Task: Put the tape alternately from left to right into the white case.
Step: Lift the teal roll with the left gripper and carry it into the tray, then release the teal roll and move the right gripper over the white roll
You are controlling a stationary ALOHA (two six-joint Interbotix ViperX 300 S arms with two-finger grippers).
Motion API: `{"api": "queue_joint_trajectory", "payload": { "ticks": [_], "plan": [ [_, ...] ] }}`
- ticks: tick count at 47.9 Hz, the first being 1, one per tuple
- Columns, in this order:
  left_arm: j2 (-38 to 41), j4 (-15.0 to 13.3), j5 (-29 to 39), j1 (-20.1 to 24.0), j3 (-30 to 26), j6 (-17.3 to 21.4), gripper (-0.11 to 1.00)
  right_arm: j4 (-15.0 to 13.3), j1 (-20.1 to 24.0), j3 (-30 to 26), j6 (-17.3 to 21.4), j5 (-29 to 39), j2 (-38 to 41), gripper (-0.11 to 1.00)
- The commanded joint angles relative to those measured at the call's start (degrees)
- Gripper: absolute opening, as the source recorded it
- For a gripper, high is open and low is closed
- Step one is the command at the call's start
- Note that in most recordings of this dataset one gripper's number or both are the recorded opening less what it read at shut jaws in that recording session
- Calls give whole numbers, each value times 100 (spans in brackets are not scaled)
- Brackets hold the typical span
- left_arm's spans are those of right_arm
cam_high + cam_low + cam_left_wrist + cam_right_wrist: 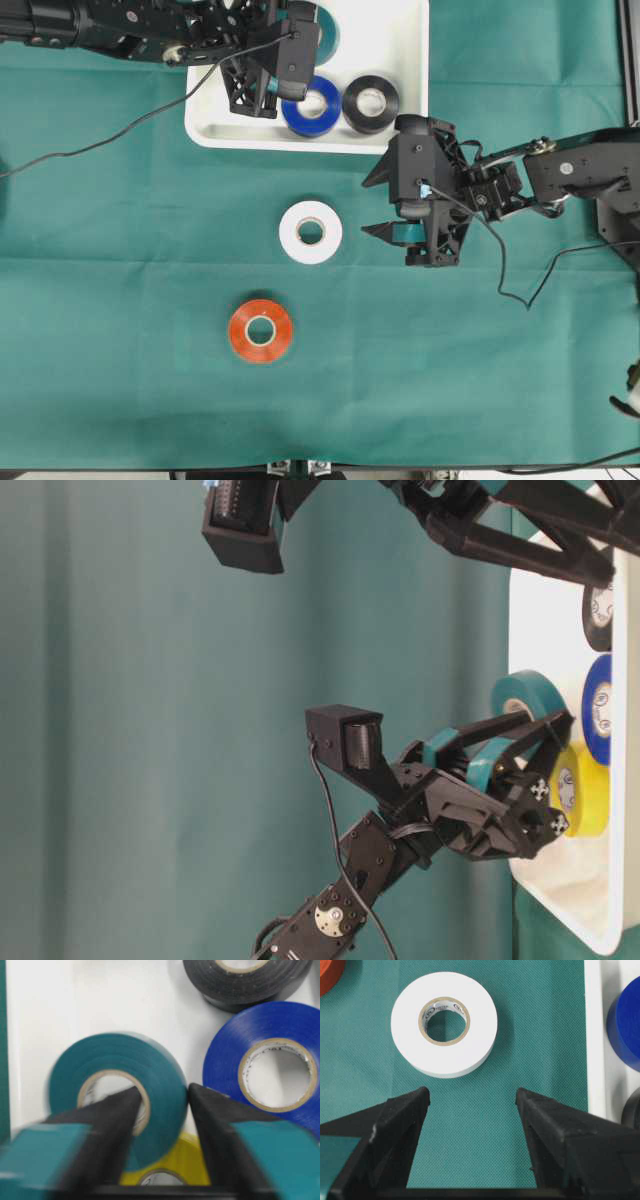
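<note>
The left tool is over the white case at the far edge of the counter. Its 2 fingers straddle the wall of the teal roll: one finger sits inside the pale core, the other just outside the rim. The jaws are narrow, but the blurred wrist view leaves it unclear whether they pinch the roll or have just let go, so I cannot tell its grip. The teal roll leans over the yellow roll, which lies beneath and closer to the camera. Beside them in the case are the blue roll and the black roll, side by side near the case's front rim.

The right tool hovers over the green cloth with its jaws spread wide and nothing between them. The white roll lies flat on the cloth just ahead of its fingertips, apart from them and lined up roughly with the gap. The orange-red roll lies flat further out on the cloth, well apart from both tools.
</note>
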Motion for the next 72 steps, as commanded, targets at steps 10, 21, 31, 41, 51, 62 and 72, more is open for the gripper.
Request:
{"api": "queue_joint_trajectory", "payload": {
  "ticks": [10, 21, 31, 41, 51, 62, 72],
  "plan": [
    [-299, 0, -35, -9, -26, -44, 64, 18, 9, -79, 9, -44, -35, 76],
    [-659, -18, 0, -141, 299, -70, 73, 18, 18, -53, 9, -44, -35, 76],
    [-1160, -26, 53, -457, 765, -88, 73, 18, 18, -79, 9, -44, -44, 76],
    [-1547, -44, 53, -809, 1204, -167, 74, 18, 18, -62, 9, -44, -44, 76],
    [-1775, -44, 53, -1134, 1494, -844, 74, 18, 18, -70, 9, -35, -44, 76],
    [-1969, -44, 62, -1468, 1767, -1485, 73, 18, 18, -70, 9, -35, -44, 76],
    [-2118, -44, 53, -1846, 1934, -2109, 73, 18, 18, -70, 9, -35, -35, 76]
  ]
}}
